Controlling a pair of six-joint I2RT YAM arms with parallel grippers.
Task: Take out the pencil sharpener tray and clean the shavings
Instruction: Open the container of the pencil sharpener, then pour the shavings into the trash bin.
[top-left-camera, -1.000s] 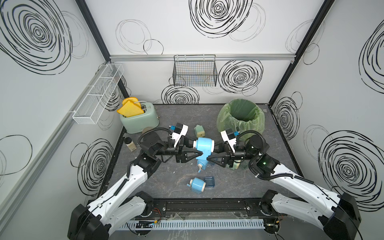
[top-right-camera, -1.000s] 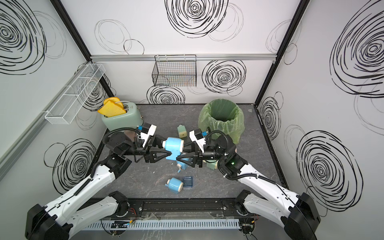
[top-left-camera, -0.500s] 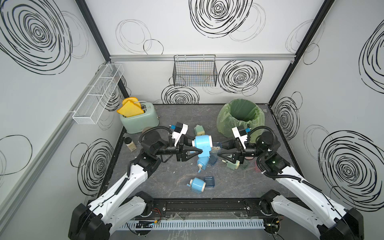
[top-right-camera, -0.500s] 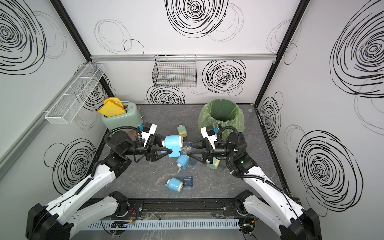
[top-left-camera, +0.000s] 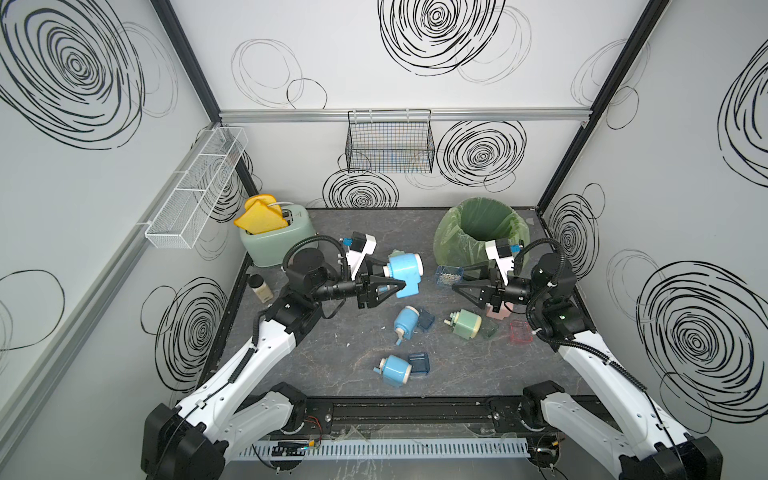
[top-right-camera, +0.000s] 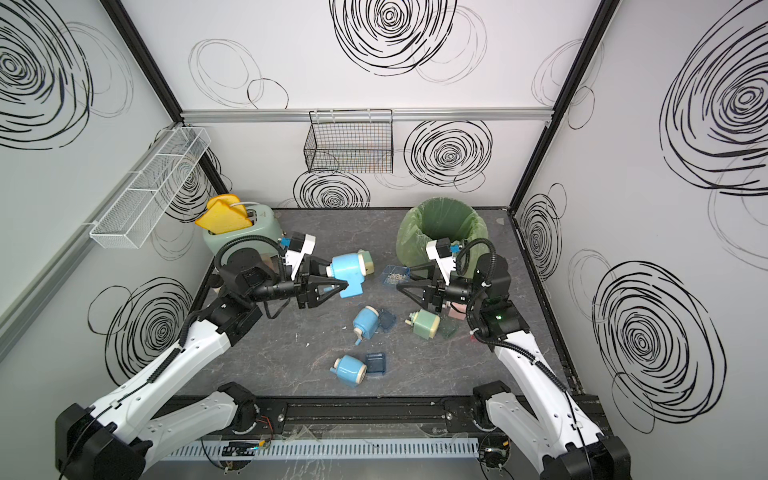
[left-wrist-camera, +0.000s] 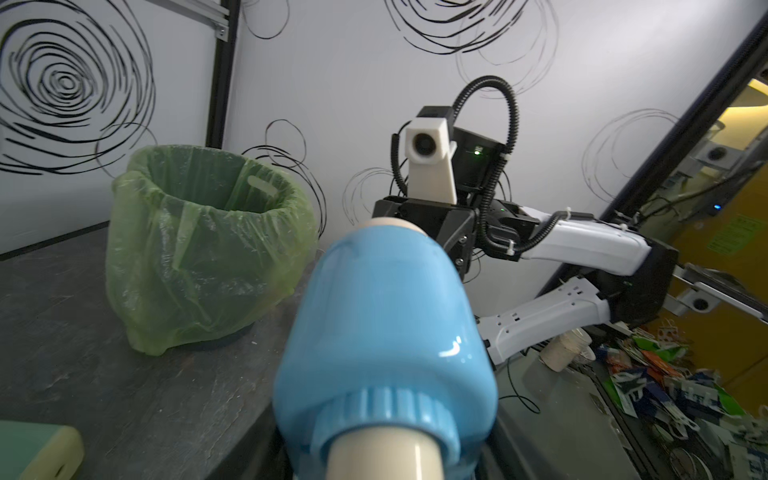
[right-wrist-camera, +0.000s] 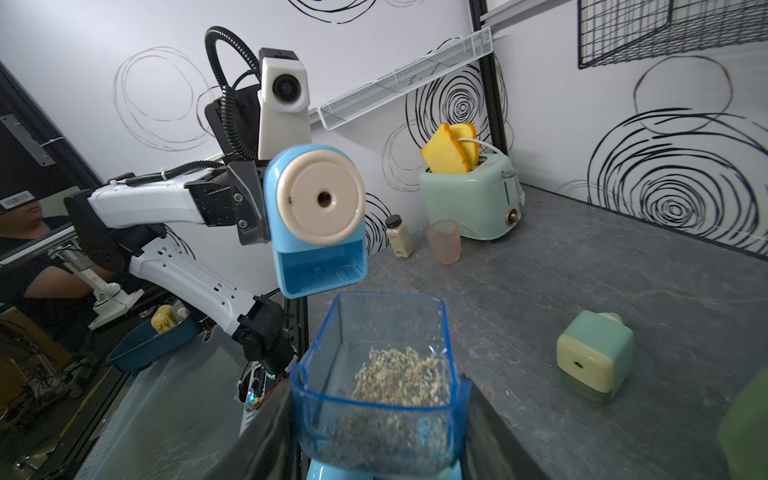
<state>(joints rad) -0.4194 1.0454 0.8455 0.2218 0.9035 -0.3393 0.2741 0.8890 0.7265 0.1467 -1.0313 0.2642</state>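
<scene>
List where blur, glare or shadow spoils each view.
Left wrist view: the blue sharpener sits very close to the lens, its near end is soft, and there is a glare spot on its shell. Right wrist view: the tray blurs toward its near end and the shavings look smeared there. Both top views: even light, sharp, only soft shadows on the table.

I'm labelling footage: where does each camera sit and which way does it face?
Both top views: high over the front edge, looking down at the table; both arms, left gripper and right gripper show.
Left wrist: on the left arm, facing the bin and right arm past the blue sharpener; own gripper barely shows.
Right wrist: on the right arm, facing the toaster and left arm over the tray; own fingers flank it.
Shared: both wrist views show the blue sharpener, opposite ends.
</scene>
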